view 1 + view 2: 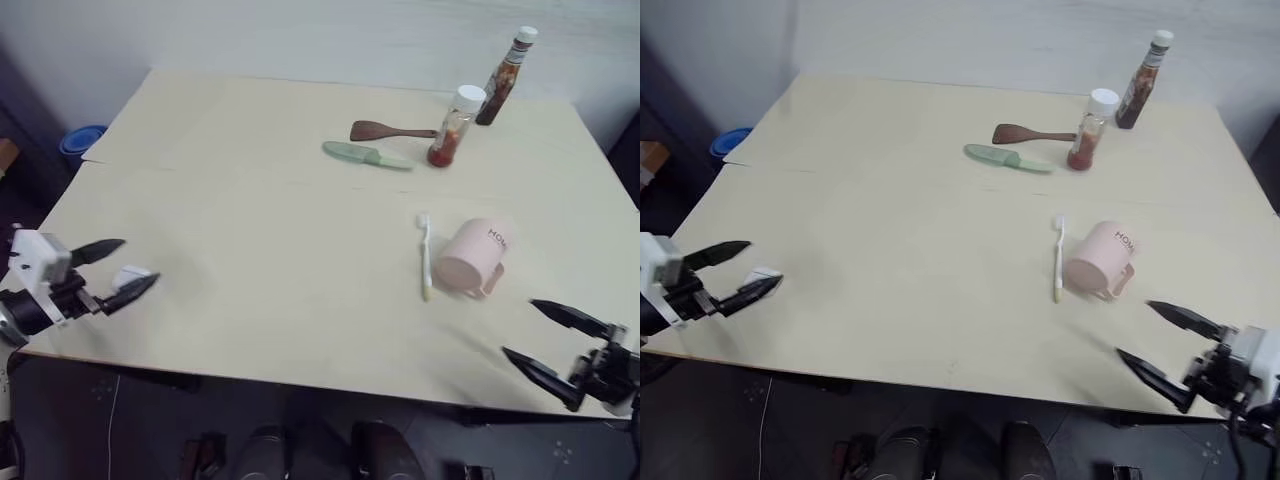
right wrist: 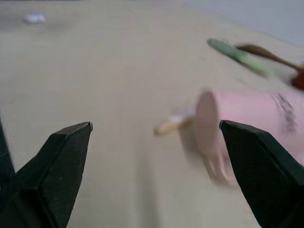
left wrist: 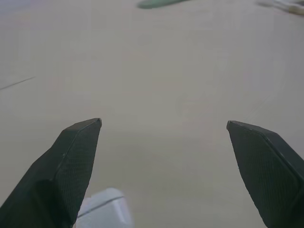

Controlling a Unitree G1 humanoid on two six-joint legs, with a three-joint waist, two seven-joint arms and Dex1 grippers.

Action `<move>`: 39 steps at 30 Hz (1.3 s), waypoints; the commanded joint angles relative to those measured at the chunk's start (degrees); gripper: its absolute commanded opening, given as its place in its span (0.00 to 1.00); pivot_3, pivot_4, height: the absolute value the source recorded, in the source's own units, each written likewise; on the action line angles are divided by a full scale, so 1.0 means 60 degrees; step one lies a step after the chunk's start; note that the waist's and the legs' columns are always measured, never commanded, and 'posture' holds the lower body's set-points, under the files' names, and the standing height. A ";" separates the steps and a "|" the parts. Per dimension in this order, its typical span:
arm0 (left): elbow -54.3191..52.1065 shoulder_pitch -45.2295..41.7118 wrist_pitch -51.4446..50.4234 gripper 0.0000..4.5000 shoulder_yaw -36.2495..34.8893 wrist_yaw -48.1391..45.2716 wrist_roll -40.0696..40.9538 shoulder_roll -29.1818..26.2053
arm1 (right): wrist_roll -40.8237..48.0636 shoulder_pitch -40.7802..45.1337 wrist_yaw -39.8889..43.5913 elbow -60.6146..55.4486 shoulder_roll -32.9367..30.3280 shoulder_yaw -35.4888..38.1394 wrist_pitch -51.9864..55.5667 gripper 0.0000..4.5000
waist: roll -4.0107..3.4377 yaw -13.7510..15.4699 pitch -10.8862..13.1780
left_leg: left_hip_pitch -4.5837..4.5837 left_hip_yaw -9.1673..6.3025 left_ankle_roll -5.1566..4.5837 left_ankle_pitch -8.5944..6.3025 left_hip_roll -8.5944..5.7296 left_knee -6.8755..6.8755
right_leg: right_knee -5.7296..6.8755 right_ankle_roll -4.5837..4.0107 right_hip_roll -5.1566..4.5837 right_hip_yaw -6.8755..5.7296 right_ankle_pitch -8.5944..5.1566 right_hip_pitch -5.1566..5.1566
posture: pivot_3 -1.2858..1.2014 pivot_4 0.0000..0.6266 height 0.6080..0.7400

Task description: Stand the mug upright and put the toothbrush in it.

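**Lying mug and toothbrush flanked by two spread grippers**

Lying on its side ahead of the right gripper [image 1: 540, 333], whose fingers are spread apart and empty, the pink mug [image 1: 470, 258] is seen, its mouth hidden. The toothbrush [image 1: 425, 255] is laid just beside it. The left gripper [image 1: 126, 268] is likewise spread; a white earbud case [image 1: 133, 273] is partly hidden between its fingers.

The mug [image 1: 472, 258] carries dark lettering reading "HOM".
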State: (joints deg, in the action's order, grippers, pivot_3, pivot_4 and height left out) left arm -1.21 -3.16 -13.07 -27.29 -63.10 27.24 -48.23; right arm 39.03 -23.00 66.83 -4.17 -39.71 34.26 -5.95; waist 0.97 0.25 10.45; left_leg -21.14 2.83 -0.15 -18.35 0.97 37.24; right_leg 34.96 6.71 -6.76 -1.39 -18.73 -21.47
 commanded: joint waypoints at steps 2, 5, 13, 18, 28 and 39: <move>-0.1041 -0.0491 0.0169 1.00 0.1331 -0.0615 0.0281 0.0242 | -0.0104 -0.0042 -0.0724 0.0076 0.0032 0.0390 0.0499 1.00 | -0.0027 -0.0063 -0.0003 | 0.0003 0.0003 -0.0002 -0.0007 -0.0001 -0.0005 | 0.0004 -0.0001 -0.0001 0.0012 0.0017 -0.0003 | 0.52 0.24 1.00; -0.1160 -0.0906 0.0022 1.00 0.1888 -0.0577 0.0394 0.0576 | 0.0442 0.0254 -0.2738 -0.1277 -0.0241 0.0286 0.2686 1.00 | -0.0051 -0.0199 -0.0007 | 0.0012 0.0007 -0.0020 0.0023 0.0016 -0.0008 | 0.0023 -0.0005 0.0021 0.0017 0.0020 -0.0009 | 0.52 0.24 1.00; -0.1374 -0.0747 -0.0084 1.00 0.2500 -0.0706 0.0488 0.0879 | 0.3407 0.2905 -0.8564 -0.2529 -0.2078 0.0261 1.0788 1.00 | -0.0091 -0.0299 -0.0015 | 0.0004 0.0004 -0.0010 0.0035 0.0029 0.0000 | 0.0067 -0.0023 0.0033 0.0016 0.0011 -0.0037 | 0.52 0.24 1.00; -0.1772 -0.0281 0.0191 1.00 0.2718 -0.0630 0.0359 0.1126 | 0.3996 0.5925 -1.1315 -0.1139 -0.1618 -0.0226 1.3884 1.00 | -0.0092 -0.0224 -0.0016 | -0.0026 0.0005 0.0016 0.0054 0.0010 0.0017 | 0.0057 -0.0022 0.0021 0.0020 0.0011 -0.0046 | 0.52 0.24 1.00; -0.2632 0.0518 0.0101 1.00 0.2879 -0.0490 0.0571 0.1354 | 0.2625 0.8945 -1.2597 0.0765 -0.0039 -0.0471 1.6401 1.00 | -0.0104 -0.0295 -0.0025 | -0.0102 0.0037 -0.0001 0.0067 0.0009 0.0021 | 0.0110 -0.0013 0.0032 0.0035 0.0016 -0.0133 | 0.52 0.24 1.00; -0.3099 0.0279 0.0105 1.00 0.2987 -0.0753 0.0884 0.1389 | 0.0937 0.9932 -1.1160 0.2204 0.0120 -0.1737 1.6232 0.36 | -0.0087 -0.0342 -0.0033 | -0.0164 0.0075 -0.0095 0.0043 0.0008 0.0119 | 0.0124 0.0033 0.0046 0.0029 0.0043 -0.0186 | 0.52 0.24 1.00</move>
State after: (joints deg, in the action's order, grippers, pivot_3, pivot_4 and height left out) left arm -18.05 -1.08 -13.00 -8.85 -67.26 30.78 -39.50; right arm 45.64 36.76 -1.53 7.38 -39.86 24.60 91.23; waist 0.45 -1.80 10.25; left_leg -22.13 3.28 -0.72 -18.09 1.02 37.96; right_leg 35.70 6.91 -6.48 -1.21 -18.48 -22.59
